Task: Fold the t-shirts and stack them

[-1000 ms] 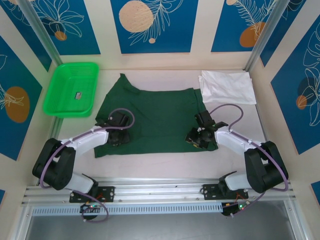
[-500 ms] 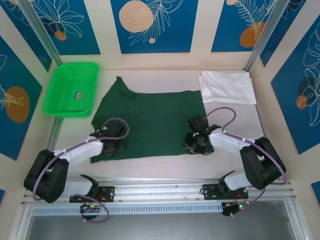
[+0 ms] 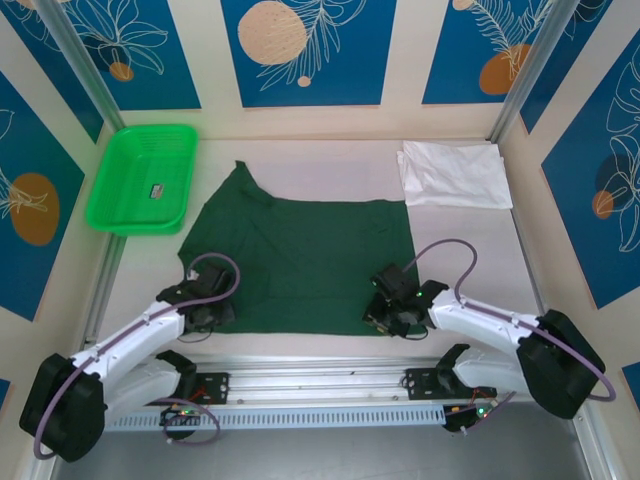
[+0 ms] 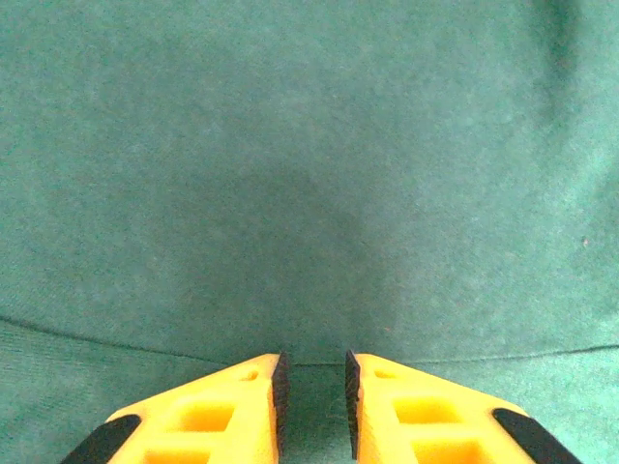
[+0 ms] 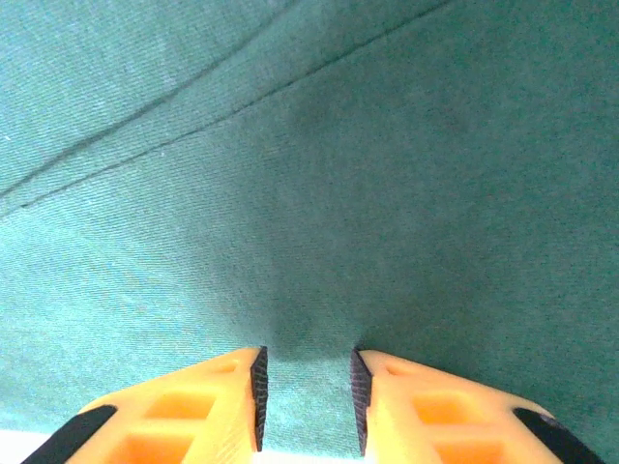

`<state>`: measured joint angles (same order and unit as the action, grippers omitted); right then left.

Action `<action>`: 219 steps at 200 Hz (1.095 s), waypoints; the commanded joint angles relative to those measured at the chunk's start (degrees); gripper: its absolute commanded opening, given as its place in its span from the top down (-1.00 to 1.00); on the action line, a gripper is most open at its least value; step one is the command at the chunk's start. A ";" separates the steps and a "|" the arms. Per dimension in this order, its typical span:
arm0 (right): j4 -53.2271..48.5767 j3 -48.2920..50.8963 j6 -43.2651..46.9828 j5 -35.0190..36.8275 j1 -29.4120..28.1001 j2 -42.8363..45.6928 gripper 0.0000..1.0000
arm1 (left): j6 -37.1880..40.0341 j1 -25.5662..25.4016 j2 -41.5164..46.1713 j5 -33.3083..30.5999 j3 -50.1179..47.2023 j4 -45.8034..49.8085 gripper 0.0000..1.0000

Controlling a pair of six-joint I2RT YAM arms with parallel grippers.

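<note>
The dark green t-shirt lies spread flat in the middle of the table, one sleeve pointing to the far left. Its near hem reaches close to the table's front edge. My left gripper sits on the shirt's near left corner and my right gripper on its near right corner. In the left wrist view the jaws stand narrowly apart, over green cloth at a hem seam. The right jaws likewise stand apart over green cloth at the hem. The white t-shirt lies folded at the far right.
A bright green mesh basket stands at the far left with a small dark item inside. The metal rail runs along the table's near edge, just behind both grippers. Bare tabletop lies between the two shirts.
Both grippers have pulled back toward the near edge, and the green shirt has slid with them. Its near hem now lies closer to the rail, and the cloth looks flatter.
</note>
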<state>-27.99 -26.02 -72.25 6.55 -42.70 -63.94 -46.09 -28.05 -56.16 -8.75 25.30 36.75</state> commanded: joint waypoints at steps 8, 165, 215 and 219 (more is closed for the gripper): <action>-10.97 2.03 -5.25 3.46 -0.98 6.04 0.27 | -1.66 -0.50 2.56 1.08 -0.04 3.45 0.52; 9.76 -31.81 34.08 -4.08 40.16 -18.71 -0.37 | 10.81 14.78 -49.12 11.38 75.30 1.37 -0.48; 10.84 -45.17 32.54 -1.05 42.56 -38.07 -0.28 | 20.06 18.53 -79.70 10.72 112.65 13.44 -0.46; 10.53 -46.09 32.35 -0.92 42.68 -39.35 -0.28 | 20.46 18.78 -81.80 10.61 115.29 14.05 -0.45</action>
<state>-17.37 -66.17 -40.64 6.02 -0.60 -97.71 -31.57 -11.35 -128.49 0.84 128.18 42.57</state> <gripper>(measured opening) 0.643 0.729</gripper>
